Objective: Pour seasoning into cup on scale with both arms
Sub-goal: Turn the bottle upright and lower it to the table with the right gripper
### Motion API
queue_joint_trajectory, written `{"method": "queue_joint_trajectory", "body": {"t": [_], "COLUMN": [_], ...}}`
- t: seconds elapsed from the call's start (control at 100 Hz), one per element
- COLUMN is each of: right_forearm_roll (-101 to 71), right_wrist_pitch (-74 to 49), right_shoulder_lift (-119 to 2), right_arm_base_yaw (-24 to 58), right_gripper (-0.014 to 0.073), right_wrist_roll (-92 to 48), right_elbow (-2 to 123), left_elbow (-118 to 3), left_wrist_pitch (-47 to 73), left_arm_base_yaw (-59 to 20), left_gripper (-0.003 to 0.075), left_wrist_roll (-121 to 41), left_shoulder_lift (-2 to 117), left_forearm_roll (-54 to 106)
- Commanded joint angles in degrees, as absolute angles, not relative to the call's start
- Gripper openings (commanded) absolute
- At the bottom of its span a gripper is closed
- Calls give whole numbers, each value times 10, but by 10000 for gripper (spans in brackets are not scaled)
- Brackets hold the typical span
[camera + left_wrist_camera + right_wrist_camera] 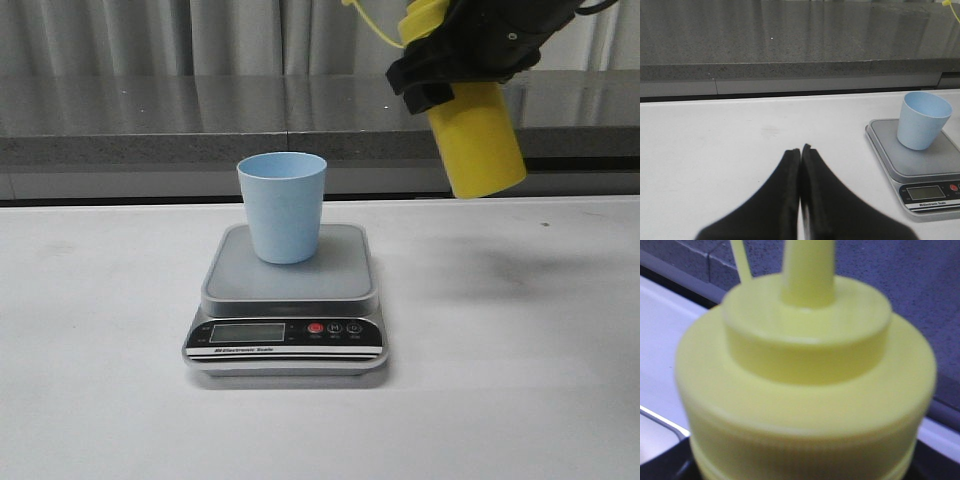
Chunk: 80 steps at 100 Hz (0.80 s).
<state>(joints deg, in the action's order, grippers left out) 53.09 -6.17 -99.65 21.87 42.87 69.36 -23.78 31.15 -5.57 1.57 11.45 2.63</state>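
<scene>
The pale blue cup [283, 205] stands upright on the silver-grey scale [287, 285] in the middle of the table, also in the left wrist view as cup [922, 120] on scale [920, 167]. High at the upper right, my right gripper [450, 75] is shut on the yellow seasoning bottle [477, 138], which hangs tilted in the air, to the right of and above the cup. Its lid and nozzle [807, 365] fill the right wrist view, hiding the fingers. My left gripper [800, 150] is shut and empty over bare table, left of the scale.
A grey stone ledge [200, 120] runs along the back of the white table [100, 400]. The bottle's thin yellow tether [372, 25] trails at the top edge. The scale's black panel with display and red button [316, 328] faces front.
</scene>
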Motion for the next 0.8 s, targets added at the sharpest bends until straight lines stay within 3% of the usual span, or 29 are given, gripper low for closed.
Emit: {"method": "queue_joint_trajectory", "body": {"t": [0.0, 0.17, 0.42, 0.79], "right_forearm_roll": [484, 349, 105, 92], "right_wrist_pitch": [20, 116, 356, 501], "right_shoulder_lift": [-964, -964, -967, -1043], "right_arm_base_yaw": [205, 189, 174, 163], "right_gripper": [-60, -60, -60, -60], "right_wrist_roll": [388, 251, 80, 56], "right_elbow": [689, 635, 506, 469], "left_elbow": [-252, -252, -252, -252], "left_wrist_pitch": [266, 266, 266, 266], "left_arm_base_yaw": [-55, -55, -55, -55], "left_gripper": [-20, -20, -20, -20], "left_wrist_roll": [20, 20, 20, 20], "left_shoulder_lift": [119, 119, 119, 119], "left_forearm_roll": [28, 28, 28, 28]}}
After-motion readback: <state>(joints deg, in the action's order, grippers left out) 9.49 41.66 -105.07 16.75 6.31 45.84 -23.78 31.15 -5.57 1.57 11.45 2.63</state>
